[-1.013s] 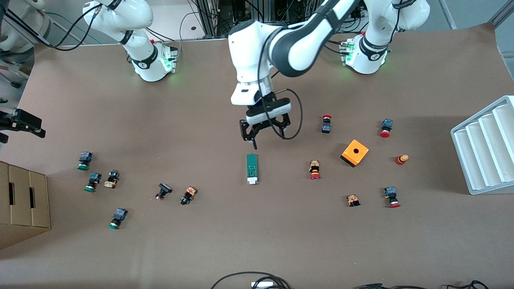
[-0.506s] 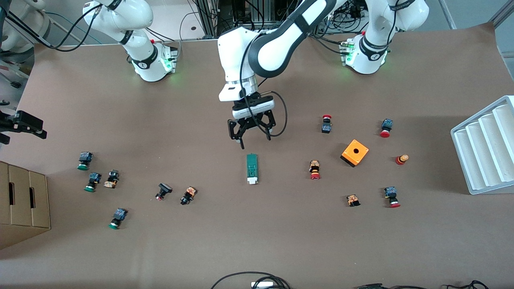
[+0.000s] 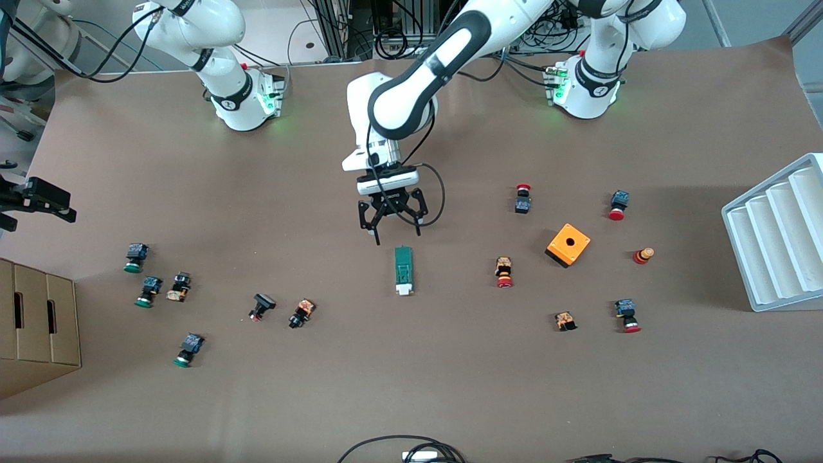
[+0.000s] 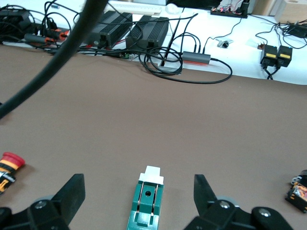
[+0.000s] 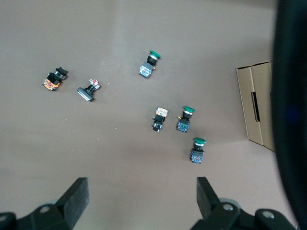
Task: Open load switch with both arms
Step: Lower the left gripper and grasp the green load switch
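Overhead, a wide brown matte table (image 3: 411, 386) fills the view, with the load switch (image 3: 404, 271) lying flat near its middle. It is a slim green bar with a small white block at the end nearer the front camera, and bare tabletop surrounds it on all sides. The left gripper (image 3: 393, 224) hangs well above the table beside the switch's green end, its black fingers spread wide and holding nothing. In the left wrist view the switch (image 4: 147, 199) lies between the two fingertips (image 4: 71, 194), untouched.

The right gripper (image 5: 141, 194) is at the left edge of the front view; its own wrist view shows it high over the table's right-arm end, fingers wide apart and empty, waiting. Below it lie several small green-capped push-buttons (image 5: 185, 118) and a folded cardboard box (image 5: 256, 105) at the table edge.

Toward the left arm's end sit an orange cube (image 3: 568, 244) with a round hole, scattered red-capped push-buttons (image 3: 504, 271), and a white ribbed tray (image 3: 775, 235) at the table's edge. A broad open strip of tabletop runs along the edge nearest the front camera.
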